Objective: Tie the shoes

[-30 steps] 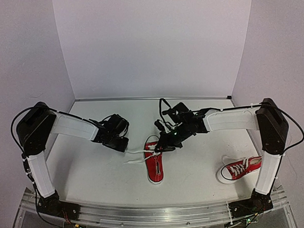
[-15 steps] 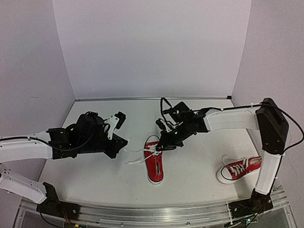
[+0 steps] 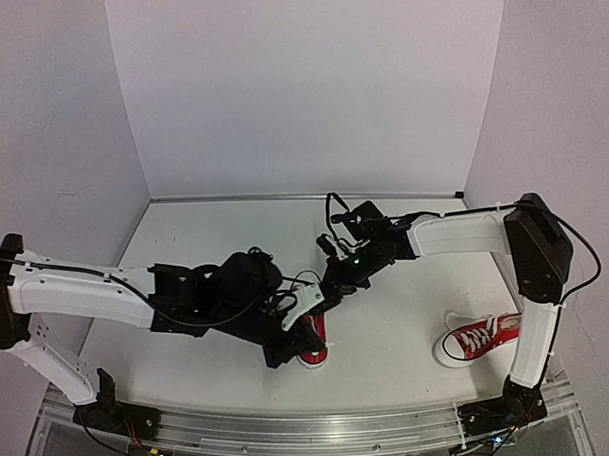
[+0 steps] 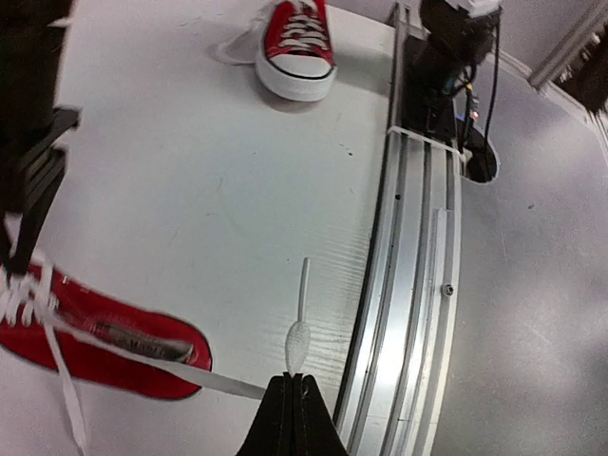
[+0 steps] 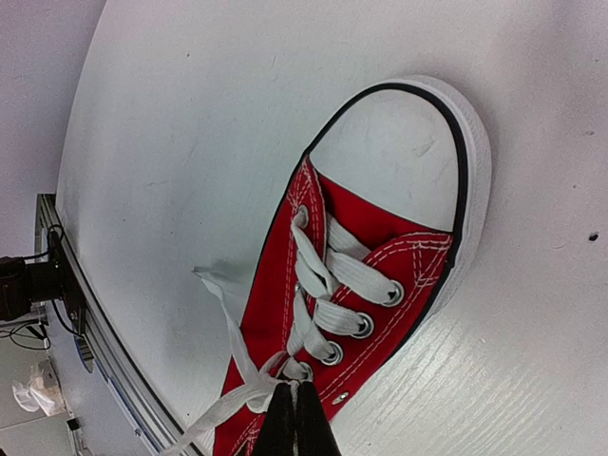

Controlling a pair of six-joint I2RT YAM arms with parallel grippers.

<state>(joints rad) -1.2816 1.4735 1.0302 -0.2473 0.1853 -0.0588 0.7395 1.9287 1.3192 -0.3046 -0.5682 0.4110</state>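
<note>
Swung across since before, left claw [image 4: 294,404] pinched first lace [image 4: 233,383], right claw [image 5: 293,408] second lace [image 5: 237,344]; two shoes: near shoe [image 5: 275,285] beneath both, far shoe [image 4: 296,38] apart.

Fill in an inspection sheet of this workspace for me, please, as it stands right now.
Surface: white table, a few small dark specks.
Job's things: centre shoe untied, its lace trailing over the table; second shoe by the right arm's base, apart from both hands.
Clutter: nothing seen.
Hands: left hand shut on the lace near its end; right hand shut, pinching the lace at the top eyelets.
Cables: black cable loops above the right wrist.
Surroundings: plain walls on three sides; aluminium rail along the near edge.
</note>
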